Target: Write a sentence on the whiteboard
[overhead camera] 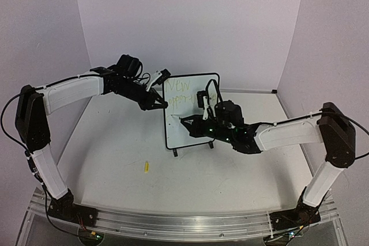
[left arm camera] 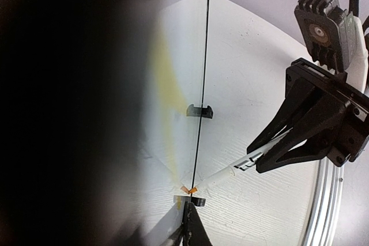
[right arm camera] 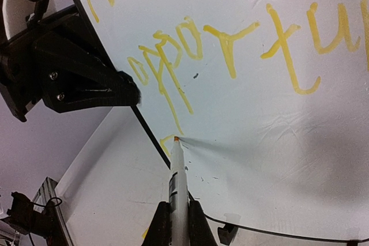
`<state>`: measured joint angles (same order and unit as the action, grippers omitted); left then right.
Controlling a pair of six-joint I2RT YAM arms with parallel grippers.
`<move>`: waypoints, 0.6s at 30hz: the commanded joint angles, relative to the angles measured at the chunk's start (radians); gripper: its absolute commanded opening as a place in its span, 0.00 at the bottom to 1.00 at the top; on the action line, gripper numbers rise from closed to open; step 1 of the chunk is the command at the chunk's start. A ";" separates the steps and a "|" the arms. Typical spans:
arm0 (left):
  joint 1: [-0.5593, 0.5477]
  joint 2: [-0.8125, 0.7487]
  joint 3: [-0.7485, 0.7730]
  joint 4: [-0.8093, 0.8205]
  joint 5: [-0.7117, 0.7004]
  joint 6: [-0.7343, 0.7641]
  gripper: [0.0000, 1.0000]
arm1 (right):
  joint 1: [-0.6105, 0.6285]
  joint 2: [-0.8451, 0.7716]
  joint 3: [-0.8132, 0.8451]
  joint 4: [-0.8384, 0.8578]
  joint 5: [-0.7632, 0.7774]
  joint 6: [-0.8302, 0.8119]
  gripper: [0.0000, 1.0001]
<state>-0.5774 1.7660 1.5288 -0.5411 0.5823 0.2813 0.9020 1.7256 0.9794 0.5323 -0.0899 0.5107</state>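
Observation:
The whiteboard stands upright mid-table on black feet. The sentence is in yellow: "New" above "opportu…", with a short new stroke starting a third line. My left gripper is shut on the board's left edge; in the left wrist view the frame runs edge-on between its jaws. My right gripper is shut on a white marker. The marker's orange tip touches the board near its left edge, and the marker also shows in the left wrist view.
A small yellow marker cap lies on the table in front of the board, to its left. The left gripper sits close to the marker tip. A metal rail runs along the near table edge.

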 commanded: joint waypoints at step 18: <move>-0.006 -0.023 -0.022 -0.068 -0.099 0.033 0.00 | -0.003 0.017 -0.028 0.007 -0.039 0.025 0.00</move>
<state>-0.5781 1.7660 1.5288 -0.5411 0.5819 0.2817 0.9020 1.7538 0.9599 0.5195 -0.1243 0.5358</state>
